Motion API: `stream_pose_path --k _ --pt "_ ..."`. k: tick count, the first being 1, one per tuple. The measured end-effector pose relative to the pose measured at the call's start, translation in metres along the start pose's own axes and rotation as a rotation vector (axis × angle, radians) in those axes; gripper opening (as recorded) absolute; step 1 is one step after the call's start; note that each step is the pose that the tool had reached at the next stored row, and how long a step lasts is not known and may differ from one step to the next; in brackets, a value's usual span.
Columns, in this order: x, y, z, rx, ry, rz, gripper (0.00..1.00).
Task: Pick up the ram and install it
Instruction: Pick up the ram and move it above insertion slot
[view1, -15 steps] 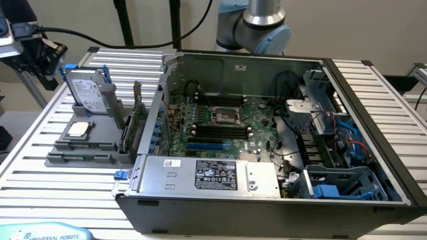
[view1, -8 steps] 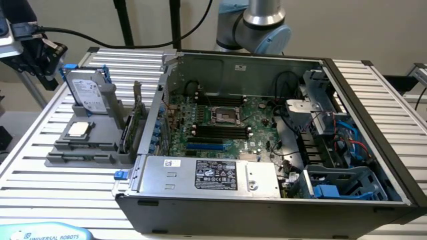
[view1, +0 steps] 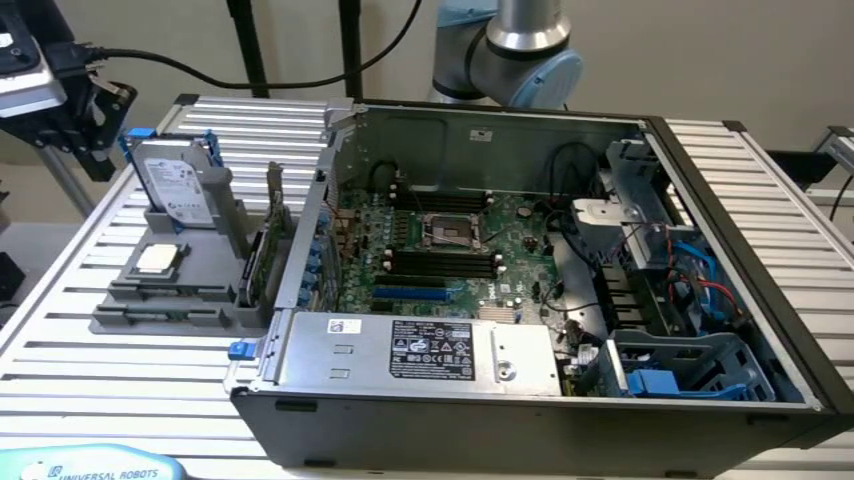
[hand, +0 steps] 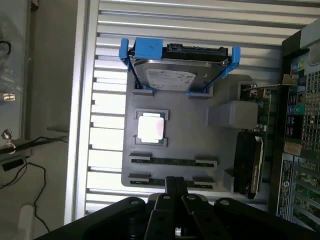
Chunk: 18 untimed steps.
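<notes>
Jaws look pressed together with nothing in them. You have them hanging over the ram (hand: 172, 161), which lies slotted in its tray (hand: 185, 135) on the worktop (hand: 107, 150).

The silver and pale-blue jointed robot arm (view1: 514, 50) stands at the top centre of the exterior view. Its black two-fingered gripper (hand: 174, 184) hangs raised at the exterior view's upper left, pointing downward, the finger ends closed against each other.
</notes>
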<state>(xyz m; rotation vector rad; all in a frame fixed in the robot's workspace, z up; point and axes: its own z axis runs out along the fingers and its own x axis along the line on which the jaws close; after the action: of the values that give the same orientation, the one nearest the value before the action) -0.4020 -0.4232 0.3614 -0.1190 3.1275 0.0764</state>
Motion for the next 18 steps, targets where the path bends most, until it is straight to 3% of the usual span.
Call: stream_pose_path --k 18 --pt "0.0000 -0.0001 0.0025 -0.0043 0.0157 -0.327 0.11"
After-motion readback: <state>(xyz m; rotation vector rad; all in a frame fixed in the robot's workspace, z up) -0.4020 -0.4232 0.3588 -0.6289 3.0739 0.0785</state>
